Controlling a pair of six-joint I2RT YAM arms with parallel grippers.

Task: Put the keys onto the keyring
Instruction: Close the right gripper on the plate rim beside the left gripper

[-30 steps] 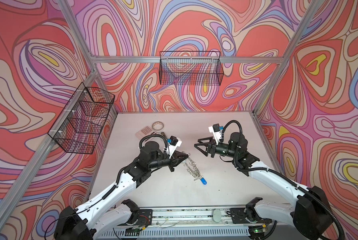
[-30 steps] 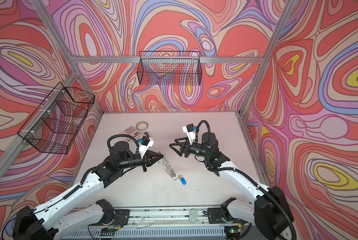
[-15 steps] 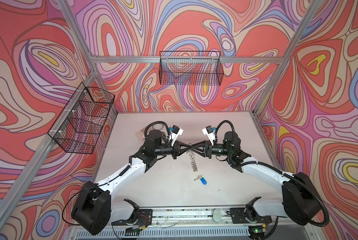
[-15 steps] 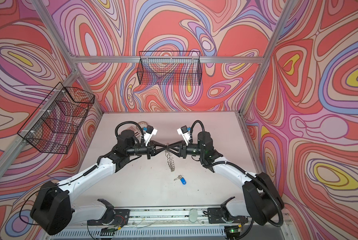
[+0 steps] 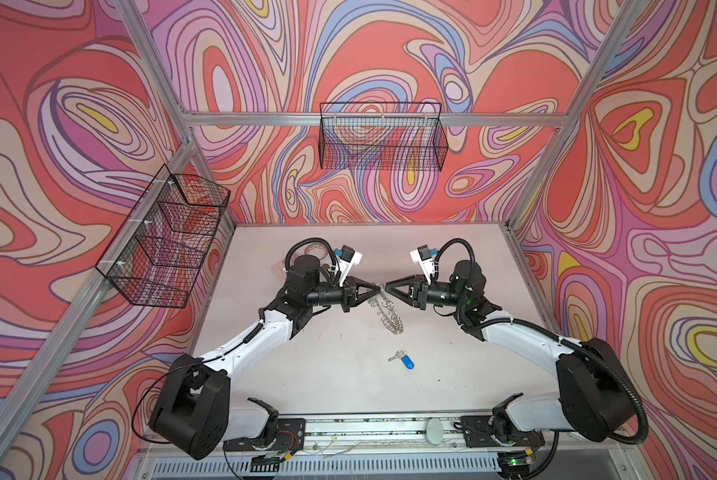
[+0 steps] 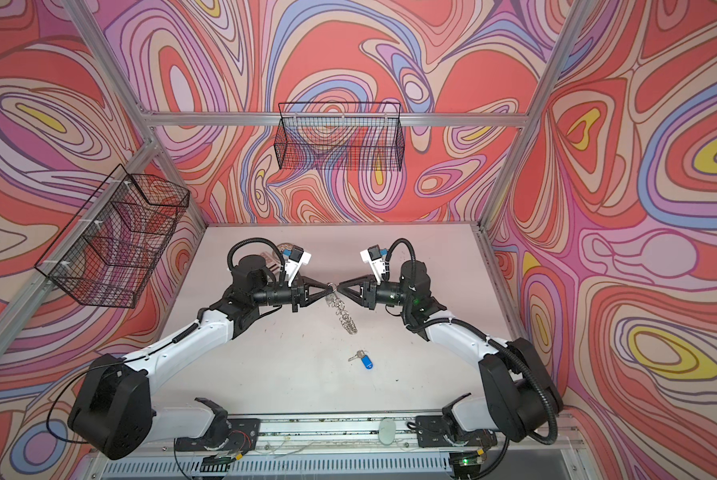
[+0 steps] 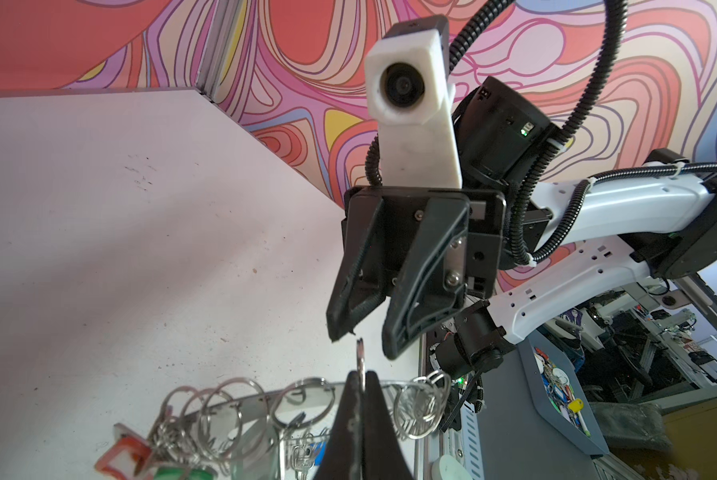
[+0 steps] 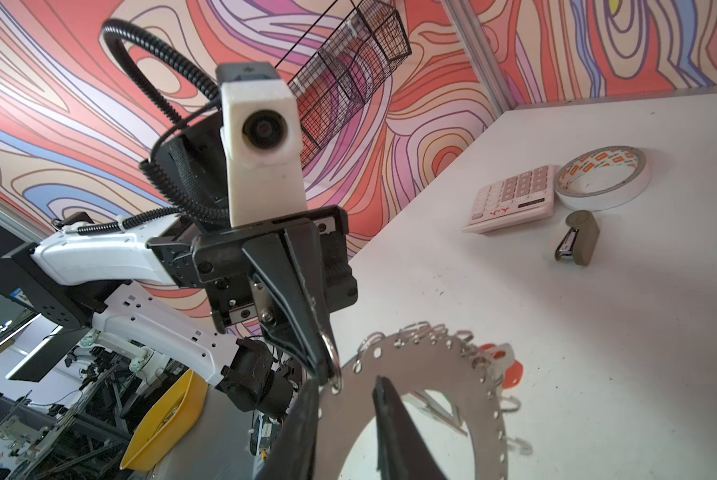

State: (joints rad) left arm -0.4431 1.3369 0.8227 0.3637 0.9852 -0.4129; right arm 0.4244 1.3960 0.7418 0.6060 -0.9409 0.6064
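Because the left gripper (image 5: 376, 286) has its jaws pressed together on one small wire loop at the rim, the keyring (image 5: 390, 316) hangs from it edge-on in both top views. Its long axis runs from the pinch at 11 o'clock down to 5 o'clock, near the middle of the table (image 5: 327, 374). Whether its lower end touches the table cannot be told. The right gripper (image 5: 386, 287) faces the left one tip to tip. In the left wrist view its jaws (image 7: 363, 343) stand a little apart, with the pinched loop just short of the gap and nothing visibly gripped. From above, the ring reads only as a thin tangle of silver loops. The right wrist view shows its flat grey face (image 8: 431, 357), a broad band around a wide round hole, with small holes and wire loops along the rim; the lower part is cut off by the frame. A red-orange tag (image 8: 510, 370) shows behind its far edge, blurred, and a green tag (image 7: 182, 473) is cropped in the left wrist view. A blue-tagged key (image 5: 404, 359) lies apart at 5 o'clock of the ring, tag end toward 5 o'clock.
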